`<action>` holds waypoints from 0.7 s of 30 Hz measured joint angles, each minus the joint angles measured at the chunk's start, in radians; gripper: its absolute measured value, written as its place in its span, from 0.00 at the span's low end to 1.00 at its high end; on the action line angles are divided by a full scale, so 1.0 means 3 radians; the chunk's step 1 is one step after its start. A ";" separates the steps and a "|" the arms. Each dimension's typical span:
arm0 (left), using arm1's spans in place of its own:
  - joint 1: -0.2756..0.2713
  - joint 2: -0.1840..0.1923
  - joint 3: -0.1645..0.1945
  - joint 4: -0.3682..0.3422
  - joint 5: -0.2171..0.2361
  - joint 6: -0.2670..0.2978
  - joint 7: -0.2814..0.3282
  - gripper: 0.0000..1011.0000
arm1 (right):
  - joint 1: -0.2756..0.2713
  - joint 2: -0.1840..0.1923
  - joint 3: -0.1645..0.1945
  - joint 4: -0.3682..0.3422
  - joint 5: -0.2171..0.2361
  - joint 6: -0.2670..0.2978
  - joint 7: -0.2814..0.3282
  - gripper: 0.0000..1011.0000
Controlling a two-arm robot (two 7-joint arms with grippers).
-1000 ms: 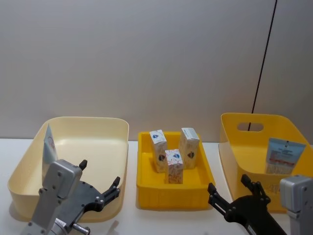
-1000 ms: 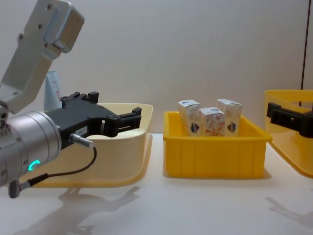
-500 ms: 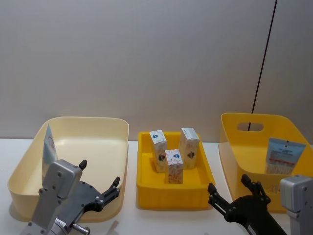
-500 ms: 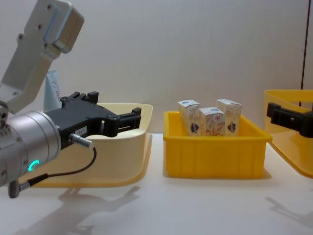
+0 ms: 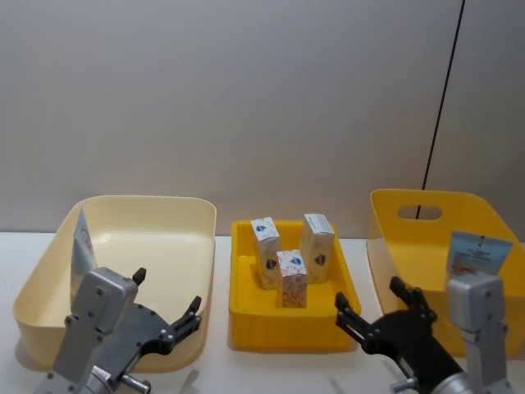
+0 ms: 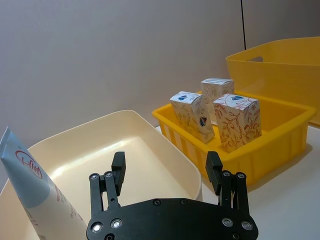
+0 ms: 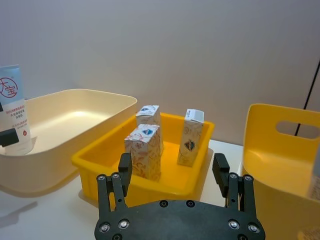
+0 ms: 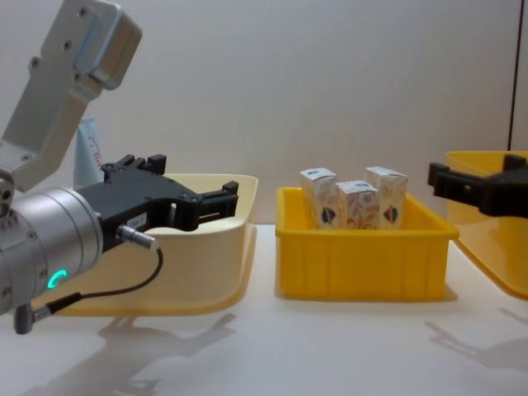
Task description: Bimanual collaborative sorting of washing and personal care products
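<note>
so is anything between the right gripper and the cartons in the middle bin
Only the yellow bin's near wall. The right gripper, fingers open, sits in front of it, with the three cartons standing behind that wall. From above, nothing visible blocks them.

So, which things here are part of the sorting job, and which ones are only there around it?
Part of the job:
- three small cartons
- left tube
- right tube
- left gripper, open
- right gripper, open
- cream bin
- small yellow tray
- large yellow bin

Only around:
- table
- wall
</note>
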 joint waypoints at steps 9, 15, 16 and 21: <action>0.0000 0.0000 0.0000 0.0000 0.0000 -0.0001 0.0000 0.99 | 0.0300 -0.0116 -0.0106 0.0224 -0.0074 0.0120 0.0048 0.99; 0.0000 0.0000 0.0000 0.0000 0.0000 -0.0001 0.0000 0.99 | 0.0489 -0.0219 -0.0169 0.0385 -0.0122 0.0224 0.0050 0.99; 0.0000 0.0000 0.0000 0.0000 0.0000 -0.0001 0.0000 0.99 | 0.0515 -0.0235 -0.0177 0.0408 -0.0130 0.0240 0.0048 0.99; 0.0000 0.0000 0.0000 0.0000 0.0000 -0.0001 0.0000 0.99 | 0.0655 -0.0329 -0.0216 0.0563 -0.0176 0.0318 0.0009 0.99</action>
